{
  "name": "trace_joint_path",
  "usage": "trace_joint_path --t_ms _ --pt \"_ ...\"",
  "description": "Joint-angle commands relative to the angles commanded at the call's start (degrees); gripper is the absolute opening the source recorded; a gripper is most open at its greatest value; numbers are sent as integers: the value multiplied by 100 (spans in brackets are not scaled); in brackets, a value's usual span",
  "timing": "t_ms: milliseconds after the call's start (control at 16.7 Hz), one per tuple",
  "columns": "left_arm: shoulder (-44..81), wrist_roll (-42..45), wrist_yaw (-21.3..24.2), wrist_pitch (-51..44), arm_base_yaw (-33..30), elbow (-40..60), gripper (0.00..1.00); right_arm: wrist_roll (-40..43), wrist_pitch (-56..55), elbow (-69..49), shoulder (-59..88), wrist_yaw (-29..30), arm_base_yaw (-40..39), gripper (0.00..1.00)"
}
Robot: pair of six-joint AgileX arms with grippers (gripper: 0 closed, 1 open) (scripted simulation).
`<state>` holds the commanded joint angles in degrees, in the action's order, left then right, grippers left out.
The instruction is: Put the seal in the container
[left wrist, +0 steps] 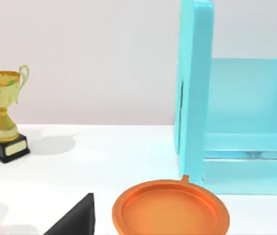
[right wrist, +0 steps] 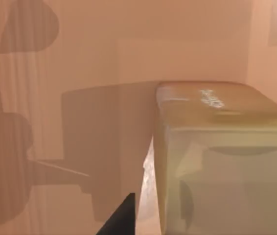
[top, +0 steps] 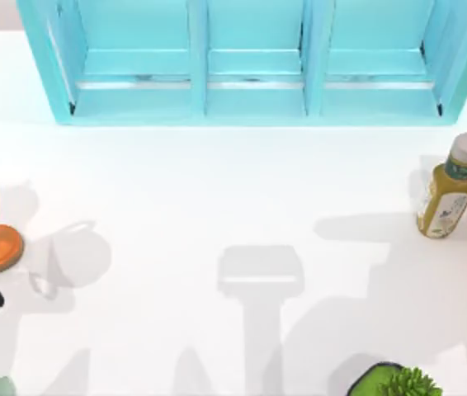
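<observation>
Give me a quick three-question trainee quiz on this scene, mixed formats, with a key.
1. True or false: in the right wrist view, the seal carries whitish markings on one face.
2. Multiple choice: how many compartments does the blue shelf show in the top view? A) two B) three C) five
3. Short answer: what stands on the black base in the left wrist view?

Key: 1 true; 2 B; 3 a gold trophy.
</observation>
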<state>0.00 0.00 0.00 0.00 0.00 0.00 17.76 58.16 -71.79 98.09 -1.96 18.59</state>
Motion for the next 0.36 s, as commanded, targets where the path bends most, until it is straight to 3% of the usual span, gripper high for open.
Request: trace_joint_path --t_ms 360 --pt "0 0 0 0 0 0 100 0 0 0 0 0 0 100"
